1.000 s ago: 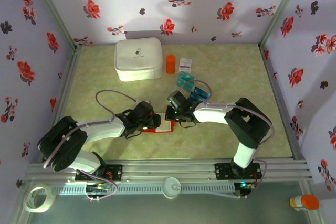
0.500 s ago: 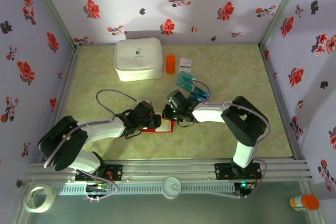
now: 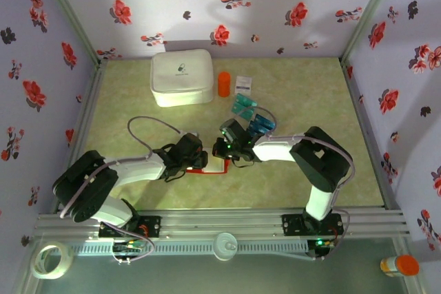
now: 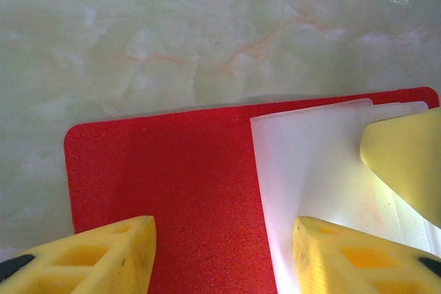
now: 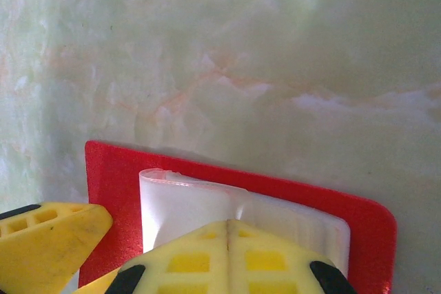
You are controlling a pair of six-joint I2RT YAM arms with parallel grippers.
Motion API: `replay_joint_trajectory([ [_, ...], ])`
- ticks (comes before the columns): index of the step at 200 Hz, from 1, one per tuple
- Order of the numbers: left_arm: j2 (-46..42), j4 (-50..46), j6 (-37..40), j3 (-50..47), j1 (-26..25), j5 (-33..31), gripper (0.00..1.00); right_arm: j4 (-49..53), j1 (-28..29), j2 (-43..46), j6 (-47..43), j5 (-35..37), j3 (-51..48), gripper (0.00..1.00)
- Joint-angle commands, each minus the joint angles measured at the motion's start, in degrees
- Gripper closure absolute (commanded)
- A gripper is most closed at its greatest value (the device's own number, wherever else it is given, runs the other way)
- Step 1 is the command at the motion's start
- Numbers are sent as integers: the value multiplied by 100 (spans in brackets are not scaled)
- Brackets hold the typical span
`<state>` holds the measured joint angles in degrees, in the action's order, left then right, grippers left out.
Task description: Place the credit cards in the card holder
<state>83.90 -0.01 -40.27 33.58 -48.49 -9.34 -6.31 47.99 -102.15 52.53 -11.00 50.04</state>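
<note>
Left gripper [image 4: 220,259]: jaws set about halfway apart, nothing pinched between them. Yellow plastic fingers [image 4: 103,253] with hollow lattice cells and black outer edges, one over the red cover, the other over the pale lining.

Right gripper [image 5: 228,256]: jaws fully closed, the two yellow pads meeting along a thin seam. Pressed down on the pale lining from the opposite side; hard to say whether any of that sheet is nipped between the pads. Tip also visible at the right edge of the left wrist view, resting on the same pale sheet.

Below both: the card holder [image 4: 172,184], a small flat red wallet with rounded corners and a fine grainy, matte surface, lying open on the glossy pale-green marbled tabletop [image 4: 207,32], near the front middle in the top view [image 3: 207,169]. Inside it, a milky translucent plastic pocket [image 5: 186,204], smooth and stepped in layers, its free edge curling up slightly off the red.

Credit cards [image 3: 242,106]: thin glossy rectangles, teal and bright blue, on the table just beyond the right wrist, apart from the wallet and near a small white printed box [image 3: 243,85].
</note>
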Motion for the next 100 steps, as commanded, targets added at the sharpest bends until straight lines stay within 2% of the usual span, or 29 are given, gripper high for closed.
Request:
replay_joint_trajectory([
  [1,214,-88,31,-89,-55,106,46,128,-30,-41,39,-51,-69,100],
  [12,221,-79,27,-90,-55,107,47,163,-39,15,29,-26,-56,100],
  [65,260,-39,2,-88,-64,99,50,295,-100,438,5,67,-54,70],
  [100,256,-25,-3,-96,-64,99,50,354,-102,537,4,76,-22,61],
])
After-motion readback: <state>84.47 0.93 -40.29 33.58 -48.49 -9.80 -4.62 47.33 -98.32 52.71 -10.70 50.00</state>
